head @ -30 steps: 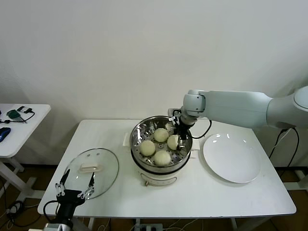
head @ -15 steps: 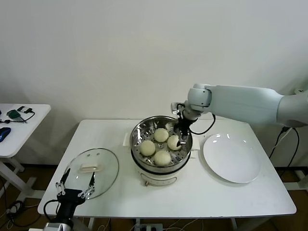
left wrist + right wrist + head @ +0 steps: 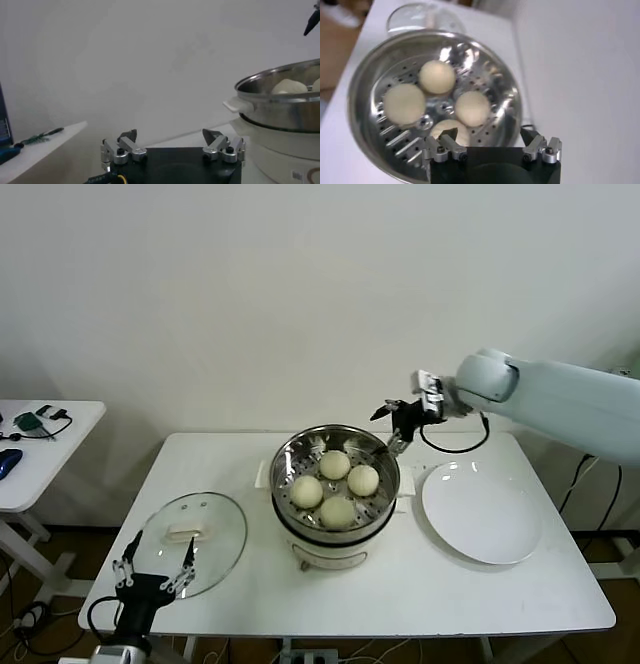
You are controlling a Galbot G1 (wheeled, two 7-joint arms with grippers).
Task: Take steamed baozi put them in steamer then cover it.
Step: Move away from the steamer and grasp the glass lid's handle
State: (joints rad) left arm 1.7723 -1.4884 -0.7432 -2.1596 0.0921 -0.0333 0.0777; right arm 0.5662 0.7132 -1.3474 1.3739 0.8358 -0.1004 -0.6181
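White table (image 3: 440, 594) | four buns (image 3: 336, 481) in steamer (image 3: 300, 529) | lid (image 3: 215, 529) beside | right gripper (image 3: 396, 424) above rim, fingers apart, empty | left gripper (image 3: 152, 572) raised, fingers apart, empty

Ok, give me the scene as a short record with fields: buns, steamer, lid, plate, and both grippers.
baozi: four baozi in the steamer, on the perforated tray
steamer: steamer at the table's middle, uncovered
cover: cover flat on the table, on the steamer's left
plate: plate bare, on the steamer's right
right gripper: right gripper open, empty, above the steamer's far right rim
left gripper: left gripper open, empty, well above the table's near left edge
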